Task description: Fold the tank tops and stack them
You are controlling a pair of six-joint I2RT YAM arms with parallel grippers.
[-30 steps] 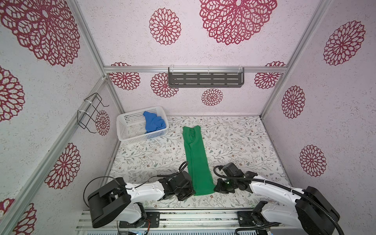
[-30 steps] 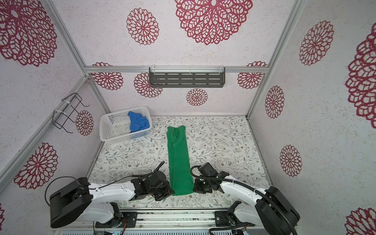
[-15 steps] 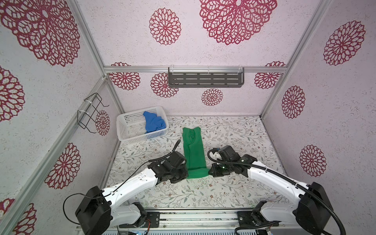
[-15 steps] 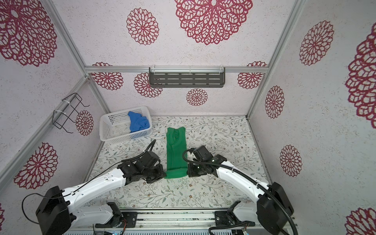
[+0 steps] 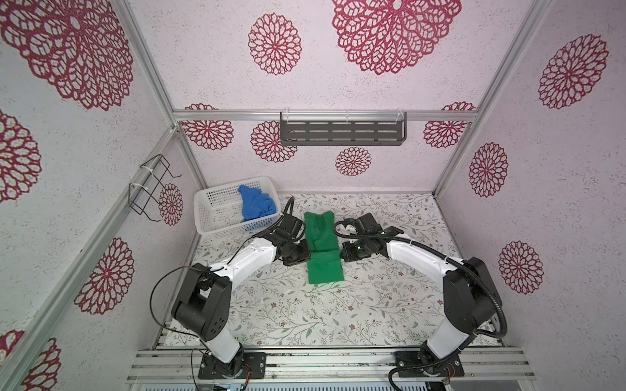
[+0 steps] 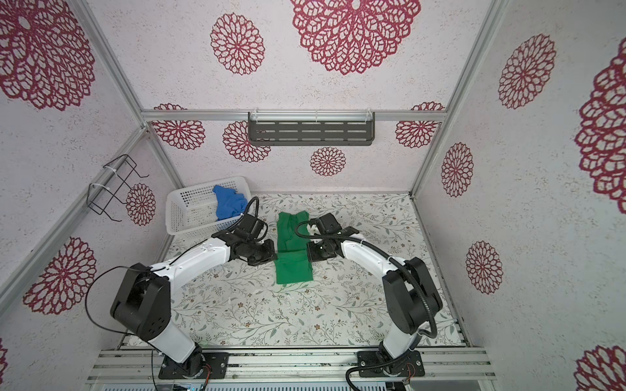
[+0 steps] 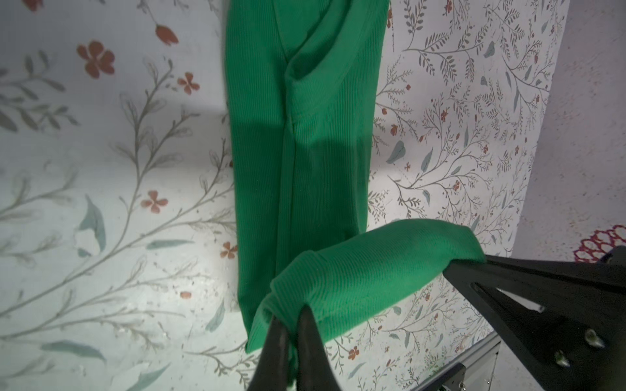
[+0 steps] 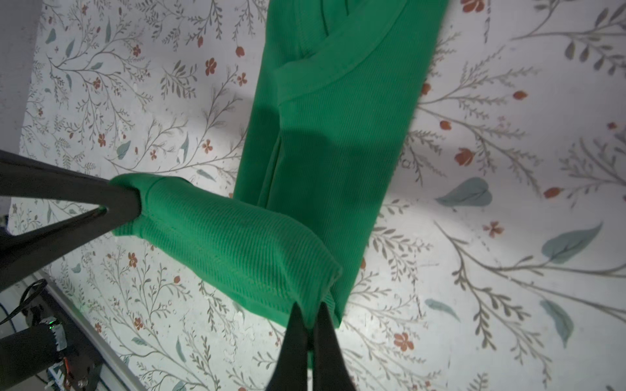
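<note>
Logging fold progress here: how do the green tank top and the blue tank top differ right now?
The green tank top lies on the table as a long narrow strip; the blue tank top sits crumpled in the white basket. The left gripper and right gripper are each shut on a hem corner of the green tank top, that end raised; no gripper holds the blue tank top. Both are plain cloth.

Open floral tabletop [image 5: 305, 315] across the near half and in the far right corner. Blocked in the far left corner by the white perforated basket [image 5: 237, 227] holding the blue tank top [image 5: 255, 206], and down the middle by the green tank top [image 5: 323, 270]. Higher up, grey slotted shelf [image 5: 342, 133] on the back wall.
</note>
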